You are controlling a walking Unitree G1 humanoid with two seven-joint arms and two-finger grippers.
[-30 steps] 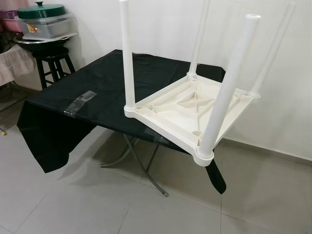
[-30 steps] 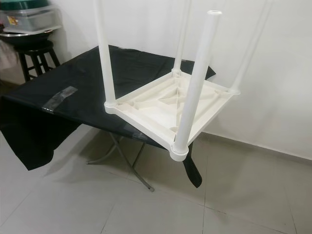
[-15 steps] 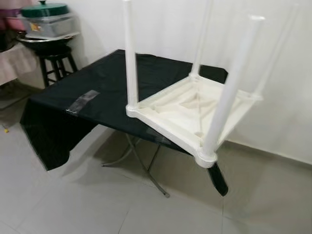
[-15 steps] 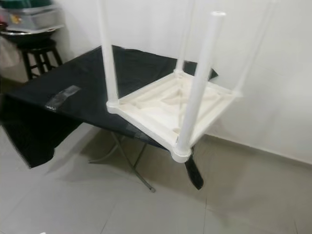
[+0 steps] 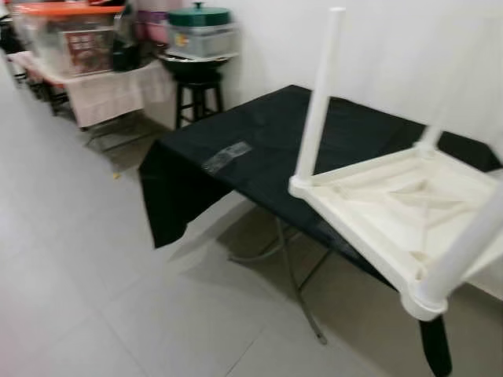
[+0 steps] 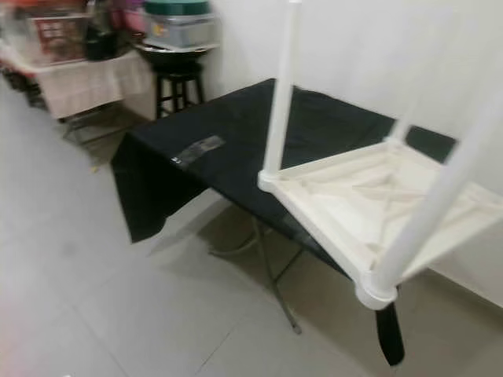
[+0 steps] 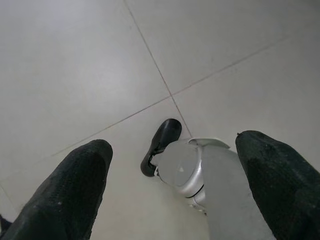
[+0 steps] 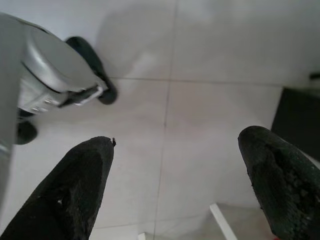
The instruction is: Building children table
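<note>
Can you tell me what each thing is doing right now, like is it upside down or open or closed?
White plastic table: upside down, legs up, resting on the black table.
Black table: standing, covered with a cloth.
Green-lidded box: lid on, sitting on a stool.
Left gripper: open, holding nothing.
Right gripper: open, holding nothing.

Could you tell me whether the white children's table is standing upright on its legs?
No, the white children's table lies upside down on the black-covered table, legs up.
</note>
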